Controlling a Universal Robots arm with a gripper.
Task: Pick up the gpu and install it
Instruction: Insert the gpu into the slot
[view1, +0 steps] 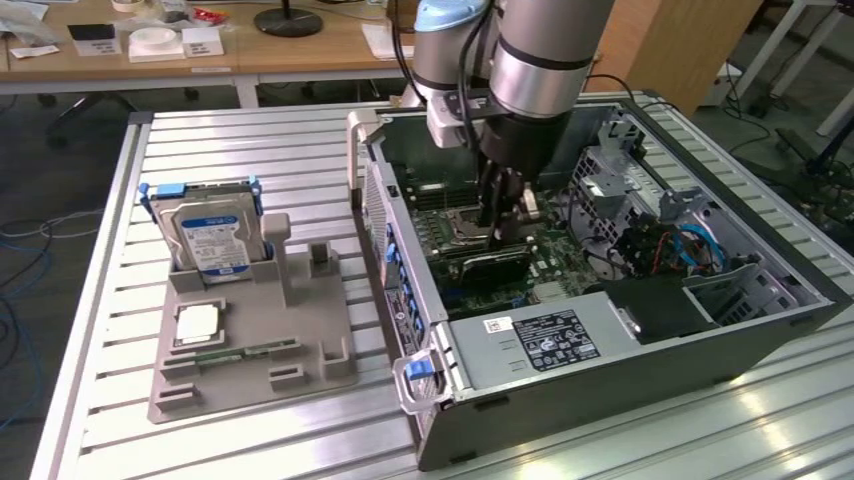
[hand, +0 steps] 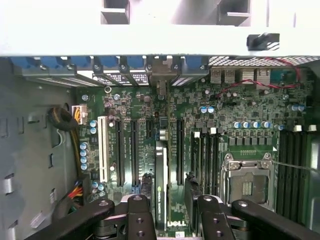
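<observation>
The gpu (hand: 160, 185) is seen on edge between the fingers (hand: 139, 210) of the gripper (hand: 170, 207). Its long axis runs parallel to the motherboard (hand: 240, 115) slots. Fingers are part open; contact with the card cannot be told.

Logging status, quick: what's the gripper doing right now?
Gripper: open, fingers either side of the gpu standing on the motherboard.

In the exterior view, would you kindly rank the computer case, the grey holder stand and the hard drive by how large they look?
Largest to smallest as they look:
1. computer case
2. grey holder stand
3. hard drive
</observation>
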